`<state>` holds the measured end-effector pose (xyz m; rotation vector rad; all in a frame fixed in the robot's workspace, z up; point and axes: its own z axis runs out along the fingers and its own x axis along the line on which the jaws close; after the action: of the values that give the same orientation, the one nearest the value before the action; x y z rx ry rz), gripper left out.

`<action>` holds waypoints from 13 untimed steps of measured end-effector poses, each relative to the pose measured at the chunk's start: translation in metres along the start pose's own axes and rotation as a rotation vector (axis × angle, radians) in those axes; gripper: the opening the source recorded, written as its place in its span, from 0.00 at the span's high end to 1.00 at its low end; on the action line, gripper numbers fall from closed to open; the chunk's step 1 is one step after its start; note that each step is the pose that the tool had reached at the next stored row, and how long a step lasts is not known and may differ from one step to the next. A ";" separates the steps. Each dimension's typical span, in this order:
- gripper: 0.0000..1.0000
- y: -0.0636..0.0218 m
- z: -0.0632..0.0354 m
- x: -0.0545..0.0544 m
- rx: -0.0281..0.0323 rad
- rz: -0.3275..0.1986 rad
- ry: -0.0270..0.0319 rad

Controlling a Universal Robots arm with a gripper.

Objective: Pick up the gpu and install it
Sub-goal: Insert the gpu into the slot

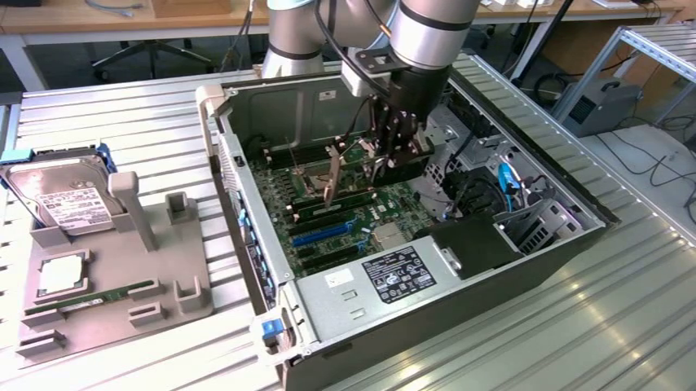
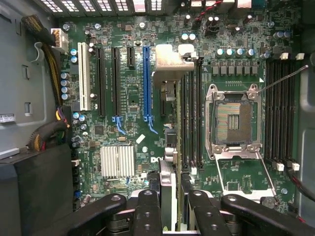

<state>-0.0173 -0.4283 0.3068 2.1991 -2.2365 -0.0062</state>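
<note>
GPU card [image 1: 335, 173] hangs edge-on between the fingers of the end effector [image 1: 383, 167], which is clenched on it above the open computer case [image 1: 359, 326]. In the wrist view the card [image 2: 170, 147] runs as a thin strip up from the black fingers [image 2: 147, 211], with its silver bracket [image 2: 170, 61] at the far end. It sits over the motherboard [image 2: 128, 98], beside the bank of memory slots [image 2: 192, 113] and apart from the long blue slot [image 2: 146, 83].

From the exterior view's left: a grey holder tray [image 1: 120, 285] lies on the ribbed metal worktop [image 1: 109, 122], well apart from the case. In it stand a hard drive [image 1: 65, 199], a square processor chip [image 1: 62, 273] and a narrow green memory stick [image 1: 93, 297].

Next comes the case, lying on its side with the cover off. Its raised walls ring the motherboard. Inside it are the empty processor socket [image 2: 231, 120], a power supply with a label [image 1: 397, 273] at the near wall, and a tangle of cables [image 1: 506, 183]. The arm [image 1: 429, 32] reaches down into the case from above.
</note>
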 end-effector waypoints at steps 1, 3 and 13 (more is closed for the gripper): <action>0.73 0.0000 0.0000 0.000 0.0000 0.000 0.0000; 0.73 0.0001 0.0000 0.001 0.0000 0.000 0.0001; 0.73 0.0006 0.0001 0.004 0.0000 0.000 0.0000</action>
<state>-0.0179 -0.4319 0.3068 2.1991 -2.2365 -0.0061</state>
